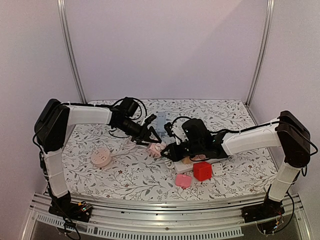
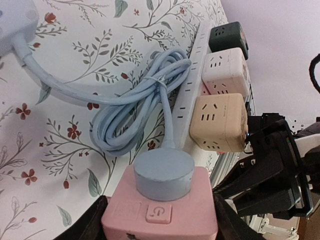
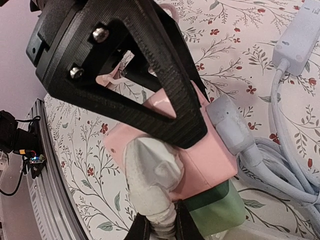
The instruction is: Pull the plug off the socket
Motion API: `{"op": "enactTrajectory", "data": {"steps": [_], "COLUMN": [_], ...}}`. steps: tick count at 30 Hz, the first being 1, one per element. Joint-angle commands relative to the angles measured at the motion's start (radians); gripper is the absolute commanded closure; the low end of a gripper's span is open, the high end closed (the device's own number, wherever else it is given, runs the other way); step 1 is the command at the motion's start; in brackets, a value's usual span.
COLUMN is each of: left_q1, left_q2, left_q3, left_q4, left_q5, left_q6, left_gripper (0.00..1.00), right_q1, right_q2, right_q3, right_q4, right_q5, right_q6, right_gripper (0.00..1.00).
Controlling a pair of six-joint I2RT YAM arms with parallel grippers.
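A floral-clothed table point(image 1: 125, 175), pale walls close around it, carries the pink socket point(image 2: 160, 212), with a white strip point(image 2: 192, 85) and coiled blue cord point(image 2: 107, 132) just beside the socket, leaving little room to swing. The left gripper point(image 1: 150, 137) clamps the socket by two sides; the right gripper point(image 3: 160, 227) is closed tight on the white plug point(image 3: 150, 170) seated in the socket's side. Both look light, rigid, smooth plastic, so the plug's body, not its soft cord, seems the place to hold.
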Motion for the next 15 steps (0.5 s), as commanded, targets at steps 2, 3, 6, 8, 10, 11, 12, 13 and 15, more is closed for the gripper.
{"op": "enactTrajectory", "data": {"steps": [2, 3, 6, 8, 10, 11, 12, 13, 15], "left_q1": [-0.029, -0.029, -0.025, -0.019, -0.012, -0.01, -0.007, -0.005, 0.0], "left_q2": [-0.028, -0.028, -0.021, -0.012, -0.004, 0.001, 0.005, 0.008, 0.013], "left_q3": [-0.015, -0.014, -0.008, -0.005, -0.002, 0.001, 0.004, 0.006, 0.008], "left_q4": [-0.02, -0.022, -0.035, -0.044, -0.051, -0.059, -0.065, -0.071, -0.076], "left_q5": [0.007, 0.004, -0.019, -0.03, -0.042, -0.047, -0.05, -0.054, -0.06], "left_q6": [0.027, 0.027, 0.023, 0.016, 0.009, 0.008, 0.006, 0.006, 0.002], "left_gripper": [0.59, 0.59, 0.6, 0.6, 0.6, 0.6, 0.61, 0.61, 0.61], "right_q1": [-0.036, -0.036, -0.021, -0.002, 0.02, 0.031, 0.044, 0.057, 0.084], "right_q2": [-0.021, -0.024, -0.039, -0.052, -0.063, -0.07, -0.073, -0.076, -0.081], "right_q3": [0.01, 0.007, 0.001, 0.004, 0.013, 0.02, 0.028, 0.037, 0.059], "right_q4": [0.256, 0.256, 0.246, 0.221, 0.186, 0.166, 0.143, 0.118, 0.07], "right_q5": [-0.028, -0.025, -0.004, 0.019, 0.046, 0.061, 0.084, 0.097, 0.141], "right_q6": [0.118, 0.112, 0.077, 0.04, 0.001, -0.029, -0.047, -0.073, -0.128], "right_gripper": [1.0, 1.0, 1.0, 1.0, 1.0, 1.0, 1.0, 1.0, 1.0]}}
